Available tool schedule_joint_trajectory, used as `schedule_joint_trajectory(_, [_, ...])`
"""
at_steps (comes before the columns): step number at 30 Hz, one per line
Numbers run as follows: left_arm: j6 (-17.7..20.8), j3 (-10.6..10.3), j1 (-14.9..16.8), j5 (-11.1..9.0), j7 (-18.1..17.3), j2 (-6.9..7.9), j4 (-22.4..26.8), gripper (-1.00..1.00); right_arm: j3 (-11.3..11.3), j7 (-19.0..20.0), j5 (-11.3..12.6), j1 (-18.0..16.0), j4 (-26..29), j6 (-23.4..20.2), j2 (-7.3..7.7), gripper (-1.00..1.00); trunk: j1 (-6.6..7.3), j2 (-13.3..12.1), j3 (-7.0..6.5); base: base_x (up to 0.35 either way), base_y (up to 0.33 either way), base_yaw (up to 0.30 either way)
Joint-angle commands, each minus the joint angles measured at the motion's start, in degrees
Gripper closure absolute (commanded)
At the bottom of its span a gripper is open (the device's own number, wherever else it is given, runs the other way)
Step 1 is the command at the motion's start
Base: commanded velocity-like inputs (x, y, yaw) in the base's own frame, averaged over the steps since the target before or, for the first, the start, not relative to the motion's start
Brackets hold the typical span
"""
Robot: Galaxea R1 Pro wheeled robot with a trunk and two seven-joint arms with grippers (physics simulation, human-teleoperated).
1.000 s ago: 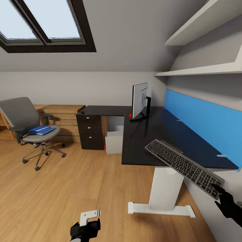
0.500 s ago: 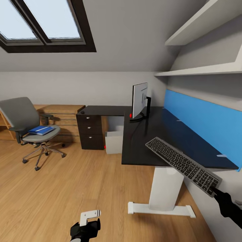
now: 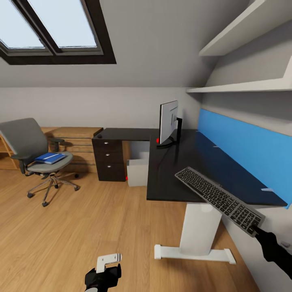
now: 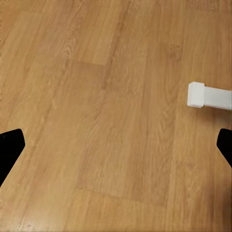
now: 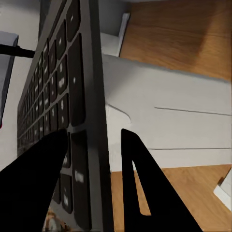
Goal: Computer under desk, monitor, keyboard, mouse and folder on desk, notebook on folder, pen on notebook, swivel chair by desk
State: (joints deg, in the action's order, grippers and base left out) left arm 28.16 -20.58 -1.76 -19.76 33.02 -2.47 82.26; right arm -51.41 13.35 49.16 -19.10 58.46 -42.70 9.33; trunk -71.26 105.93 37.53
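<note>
My right gripper (image 3: 257, 231) is shut on one end of the long black-keyed keyboard (image 3: 219, 198), which hangs tilted over the near edge of the glossy black desk (image 3: 174, 162). In the right wrist view the keyboard (image 5: 72, 111) sits between my two black fingers (image 5: 38, 193). The monitor (image 3: 168, 121) stands on the desk's far part, and the grey computer (image 3: 137, 171) stands beneath the desk. At the left, the swivel chair (image 3: 34, 152) carries the blue folder (image 3: 48, 157) on its seat. My left gripper (image 3: 103, 275) hangs open low over the floor. I cannot make out the mouse, notebook or pen.
A dark three-drawer unit (image 3: 108, 159) ends the desk's far wing, with a light wooden dresser (image 3: 75, 140) behind it. A blue wall panel (image 3: 243, 146) and white shelves (image 3: 243, 85) run along the right wall. The desk's white foot (image 4: 210, 95) lies on the wood floor.
The keyboard has shifted slightly left and lies a little flatter, and my right arm sits further left in the view. The left arm has not moved.
</note>
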Motion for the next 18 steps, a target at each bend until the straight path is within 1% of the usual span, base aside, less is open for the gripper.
schedule_joint_trajectory(1, [0.1, -0.1, 0.0, -0.5, 0.5, 0.01, 0.1, -1.0, 0.4, 0.3, -0.5, -0.1, 0.2, -0.3, -0.87, 1.0, 0.23, -0.4, -0.14, 0.0, 0.0, 0.0])
schedule_joint_trajectory(6, [0.1, -0.1, 0.0, -0.6, 0.5, 0.01, 0.1, -1.0, 4.4, 0.4, -0.6, -0.1, 2.4, 1.0, -2.69, 1.0, 1.33, -2.4, -1.04, 0.0, 0.0, 0.0])
schedule_joint_trajectory(7, [0.1, -0.1, 0.0, -0.6, 0.5, 0.01, 0.0, -1.0, 5.0, 0.4, -0.6, -0.1, 2.9, 1.3, -3.37, 1.0, 1.55, -2.8, -1.21, 0.0, 0.0, 0.0])
schedule_joint_trajectory(9, [0.1, -0.1, 0.0, -0.6, 0.5, 0.01, -0.2, -1.0, 5.4, 0.5, -0.6, -0.1, 3.3, 1.5, -4.06, 1.0, 1.99, -3.6, -1.57, 0.0, 0.0, 0.0])
schedule_joint_trajectory(10, [0.1, -0.1, 0.0, -0.6, 0.5, -0.05, -0.6, -1.0, 5.6, 0.6, -0.5, -0.1, 3.6, 1.6, -4.79, 1.0, 2.21, -4.0, -1.75, 0.0, 0.0, 0.0])
schedule_joint_trajectory(11, [0.1, -0.1, 0.0, -0.6, 0.5, -0.06, -0.7, -1.0, 5.7, 0.7, -0.5, -0.1, 3.7, 1.6, -5.11, 1.0, 2.42, -4.4, -1.93, 0.0, 0.0, 0.0])
schedule_joint_trajectory(18, [0.1, -0.1, 0.0, -0.5, 0.5, -0.08, -0.9, -1.0, 6.0, 2.6, -0.5, -0.1, 3.9, 1.7, -6.29, 1.0, 3.96, -7.2, -3.19, 0.0, 0.0, 0.0])
